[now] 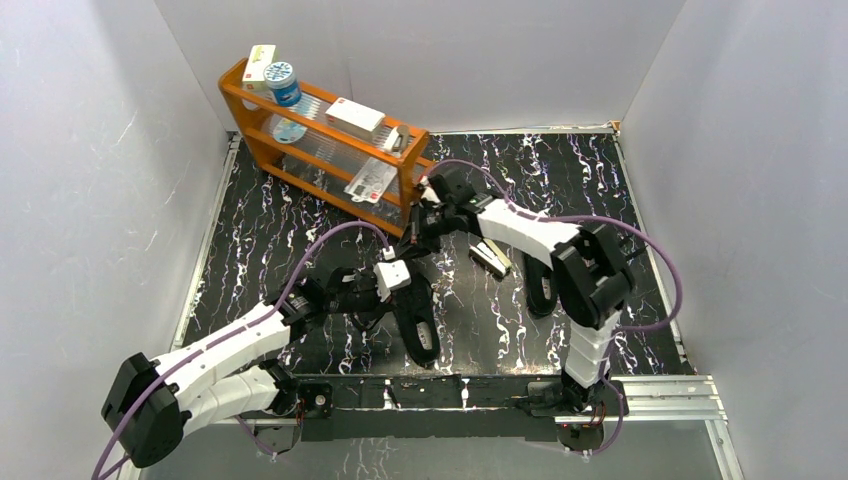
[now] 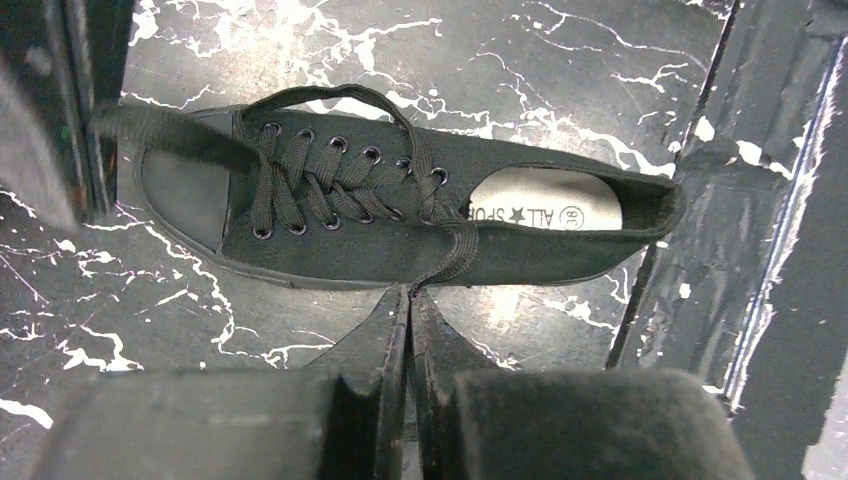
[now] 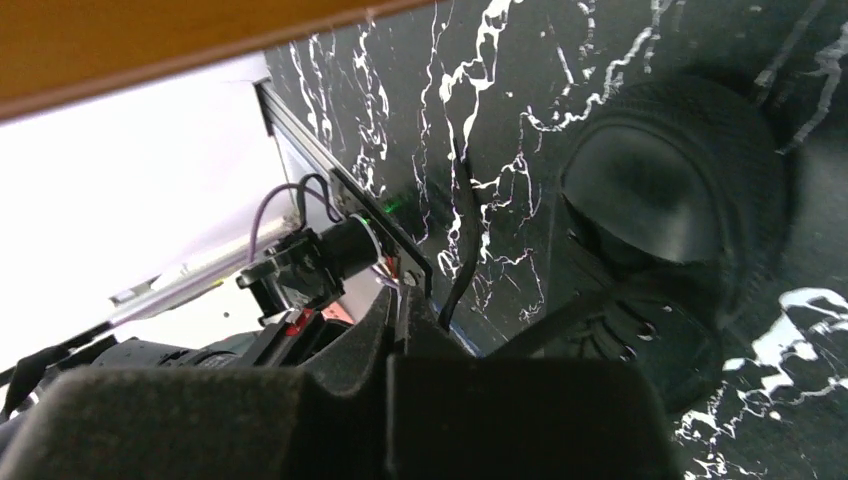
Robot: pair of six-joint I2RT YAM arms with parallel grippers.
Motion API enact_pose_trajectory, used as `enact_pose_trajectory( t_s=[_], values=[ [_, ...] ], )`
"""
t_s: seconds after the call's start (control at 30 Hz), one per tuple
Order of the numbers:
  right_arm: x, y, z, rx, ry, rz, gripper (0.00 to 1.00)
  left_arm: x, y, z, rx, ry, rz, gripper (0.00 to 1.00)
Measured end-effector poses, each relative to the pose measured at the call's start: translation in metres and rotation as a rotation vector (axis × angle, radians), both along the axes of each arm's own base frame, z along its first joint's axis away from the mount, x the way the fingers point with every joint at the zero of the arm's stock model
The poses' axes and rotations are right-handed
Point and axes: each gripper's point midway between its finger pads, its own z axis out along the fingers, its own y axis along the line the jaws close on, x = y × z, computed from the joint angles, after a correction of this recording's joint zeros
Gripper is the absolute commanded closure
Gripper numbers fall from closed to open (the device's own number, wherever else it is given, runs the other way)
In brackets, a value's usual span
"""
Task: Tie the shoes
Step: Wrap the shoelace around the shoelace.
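**Grip.** The left pincer (image 2: 410,300) is clenching a lace (image 2: 450,255) at its very tips. The shoe (image 2: 400,230) is lying on its sole just beyond those tips, side-on to them. The right pincer (image 3: 400,295) is likewise clamping tight, apparently on the second lace (image 3: 560,315), with the shoe's toe ahead and to its right.

**Hazards.**
- Both laces are sitting far out at the tips, so they are at risk of slipping free under tension.
- Nothing is pinning the shoe, so uneven pulling is likely to be dragging or turning it.
- The orange rack (image 3: 150,40) is standing directly above the right pincer, so drawing further that way is risking a knock.

**Surface and room.** The tabletop (image 2: 500,60) is presenting as black with white veining, and I am judging it smooth. White walls (image 1: 90,150) are enclosing it. A second shoe (image 1: 540,290) and a striped box (image 1: 492,257) are lying back from the right pincer, beside its arm.
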Motion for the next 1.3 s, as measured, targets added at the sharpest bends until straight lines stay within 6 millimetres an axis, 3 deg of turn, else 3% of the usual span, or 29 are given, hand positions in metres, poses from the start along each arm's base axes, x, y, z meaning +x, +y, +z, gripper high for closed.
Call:
enact_pose_trajectory(
  t_s=[0.17, 0.3, 0.53, 0.87, 1.03, 1.3],
  values=[
    [-0.013, 0.013, 0.004, -0.051, -0.052, 0.086, 1.0, 0.003, -0.001, -0.011, 0.022, -0.034, -0.035, 1.0],
    [-0.025, -0.008, 0.015, -0.063, -0.097, 0.048, 1.0, 0.006, -0.002, -0.013, 0.025, -0.046, -0.041, 1.0],
    [-0.008, -0.035, 0.032, -0.056, -0.22, 0.011, 1.0, 0.01, -0.008, -0.013, 0.008, -0.059, -0.052, 1.0],
    [-0.047, -0.008, 0.029, 0.07, -0.195, 0.157, 1.0, 0.019, -0.017, -0.003, -0.05, -0.16, -0.077, 1.0],
    [-0.058, 0.004, 0.013, 0.029, -0.118, 0.131, 1.0, 0.015, -0.013, -0.009, -0.043, -0.183, -0.098, 1.0],
    [-0.085, 0.031, -0.03, -0.08, 0.006, 0.089, 1.0, 0.001, -0.009, -0.008, -0.076, -0.187, -0.131, 1.0]
  ],
)
